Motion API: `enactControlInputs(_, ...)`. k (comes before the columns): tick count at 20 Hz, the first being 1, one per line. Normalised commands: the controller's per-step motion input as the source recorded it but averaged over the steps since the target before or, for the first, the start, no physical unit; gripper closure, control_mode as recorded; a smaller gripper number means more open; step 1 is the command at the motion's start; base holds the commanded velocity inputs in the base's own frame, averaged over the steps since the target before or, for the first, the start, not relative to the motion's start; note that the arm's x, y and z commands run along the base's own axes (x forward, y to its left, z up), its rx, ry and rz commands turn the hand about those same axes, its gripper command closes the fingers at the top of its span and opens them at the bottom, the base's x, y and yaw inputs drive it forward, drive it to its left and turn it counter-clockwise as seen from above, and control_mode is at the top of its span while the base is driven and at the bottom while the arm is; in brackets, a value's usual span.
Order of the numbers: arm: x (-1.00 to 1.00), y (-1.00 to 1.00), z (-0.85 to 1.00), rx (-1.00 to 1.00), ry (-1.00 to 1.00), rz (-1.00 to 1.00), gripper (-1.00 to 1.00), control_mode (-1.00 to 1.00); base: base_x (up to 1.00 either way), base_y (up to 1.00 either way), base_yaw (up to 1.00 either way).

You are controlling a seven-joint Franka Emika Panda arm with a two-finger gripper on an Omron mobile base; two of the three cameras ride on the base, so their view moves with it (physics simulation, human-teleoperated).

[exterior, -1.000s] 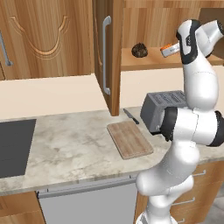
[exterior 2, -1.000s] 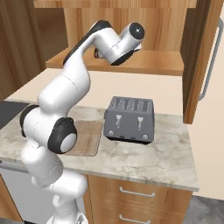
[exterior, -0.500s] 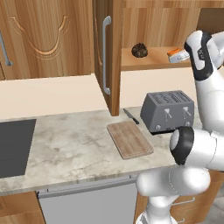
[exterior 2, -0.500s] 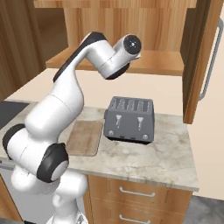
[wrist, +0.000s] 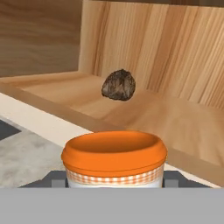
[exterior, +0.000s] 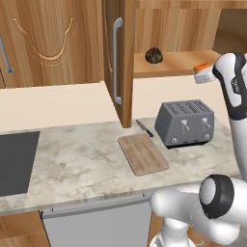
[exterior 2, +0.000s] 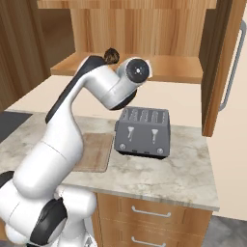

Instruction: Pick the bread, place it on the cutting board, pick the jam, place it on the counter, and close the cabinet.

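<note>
A long beige-grey marbled stone counter (exterior: 87, 159) runs under a brown wooden wall cabinet (exterior: 53, 43) whose door with the long grey bar handle stands swung open, edge-on toward the room. The grey four-slot toaster (exterior: 185, 123) sits on the counter below the open shelf and serves as the landmark. Just left of the toaster lies the flat light-brown wooden cutting board (exterior: 143, 153), bare, with a small dark knife (exterior: 144, 128) behind the board, near the toaster's left rear corner. A black cooktop (exterior: 17, 161) sits well left of the toaster.

The white arm rises in front of the toaster and bends over it, its hand lifted to shelf height above the toaster's right end. The gripper (wrist: 114, 183) is closed on the small orange-lidded jam jar (wrist: 114, 159), held just outside the cabinet's shelf edge.

The dark brown lumpy ball of bread (exterior: 154, 55) rests on the shelf, above and left of the toaster.

The hand view shows the jar's checked band and the fingers (wrist: 56, 180) flanking it. In the left base view the jar (exterior: 202, 67) is an orange sliver beside the wrist. In the right base view the bread shows almost whole, just above the arm.
</note>
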Motion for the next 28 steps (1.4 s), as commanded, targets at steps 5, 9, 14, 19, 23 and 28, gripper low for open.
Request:
enactControlInputs(5, -0.63, -0.15, -0.07, 0.00, -0.01, 0.00, 1.00, -1.00, 0.00, 0.00, 0.00)
enactControlInputs(9, -0.61, -0.13, -0.03, 0.01, 0.00, 0.00, 1.00, -1.00, 0.00, 0.00, 0.00)
enactControlInputs(14, -0.60, -0.17, -0.01, 0.02, 0.00, 0.00, 1.00, -1.00, 0.00, 0.00, 0.00)
enactControlInputs(19, -0.62, -0.11, -0.04, 0.02, 0.00, -0.01, 1.00, -1.00, 0.00, 0.00, 0.00)
enactControlInputs(23, -0.55, -0.11, -0.28, 0.01, -0.03, -0.04, 1.00, -1.00, 0.00, 0.00, 0.00)
enactControlInputs(28, -0.46, -0.11, -0.41, 0.00, -0.05, -0.04, 1.00, -1.00, 0.00, 0.00, 0.00)
